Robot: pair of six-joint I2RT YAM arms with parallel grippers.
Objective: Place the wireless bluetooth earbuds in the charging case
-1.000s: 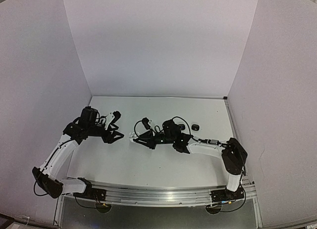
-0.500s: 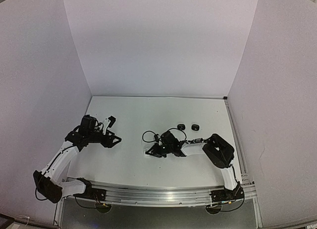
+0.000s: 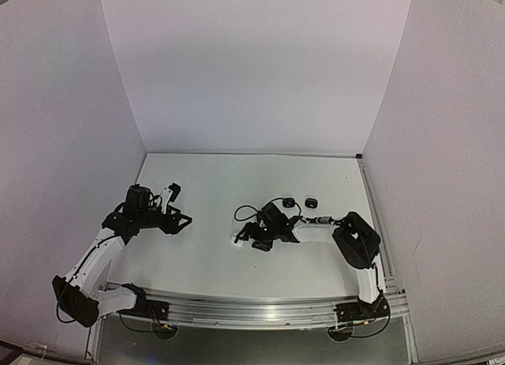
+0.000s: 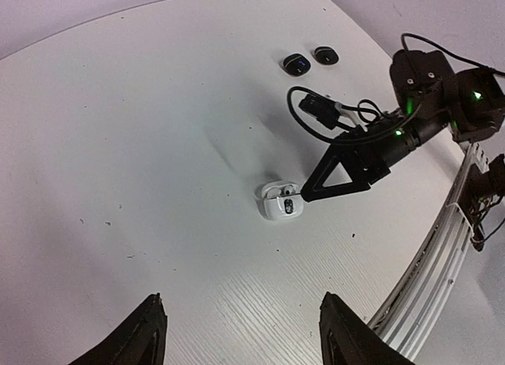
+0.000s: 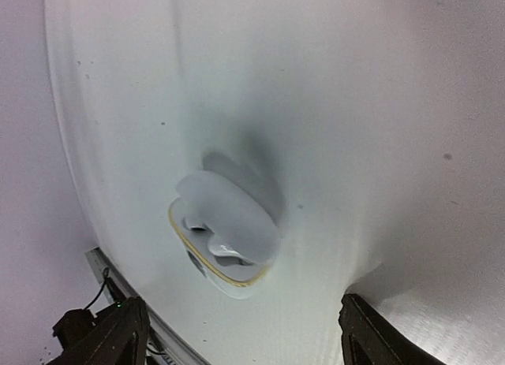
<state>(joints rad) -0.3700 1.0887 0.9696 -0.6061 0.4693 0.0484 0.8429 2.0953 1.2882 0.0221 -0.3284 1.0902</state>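
White charging case (image 5: 229, 227) open on white table (image 5: 371, 105), lid raised; jaws spread wide, clear of case.

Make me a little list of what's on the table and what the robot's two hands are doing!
white case: open, lying on the table
first black piece: on the table beyond the case, untouched
second black piece: beside the first; both too small to tell bud from case
right gripper: open, right at the white case, holding nothing
left gripper: open, away from the case, holding nothing
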